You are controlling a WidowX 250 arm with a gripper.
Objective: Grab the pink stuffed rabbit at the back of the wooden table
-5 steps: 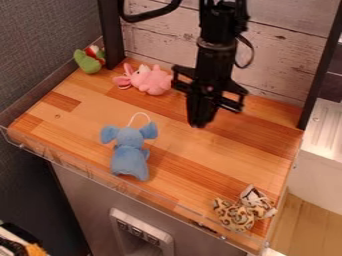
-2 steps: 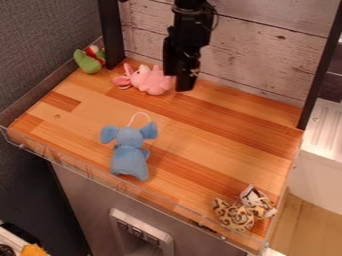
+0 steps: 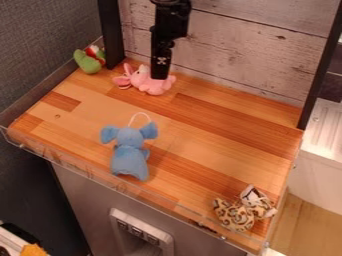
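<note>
The gripper [image 3: 159,76] hangs from the top edge over the rear of the wooden surface, turned side-on. Its lower end overlaps the body of a pink plush toy [image 3: 155,86] lying near the back wall; whether they touch, I cannot tell. A blue plush elephant [image 3: 129,155] with a white string loop lies front-left of centre. At the back left corner sits a green plush toy [image 3: 87,61] with red and white parts. A leopard-spotted plush toy [image 3: 235,215] lies at the front right corner.
The wooden surface [image 3: 220,142] has a low clear rim along its front and left sides. Black posts [image 3: 111,32] stand at the rear corners, with a white plank wall [image 3: 247,50] between them. A white ribbed unit [image 3: 324,135] stands to the right.
From over the back centre, the gripper has moved left to the pink toy and turned side-on. The plush toys lie where they were.
</note>
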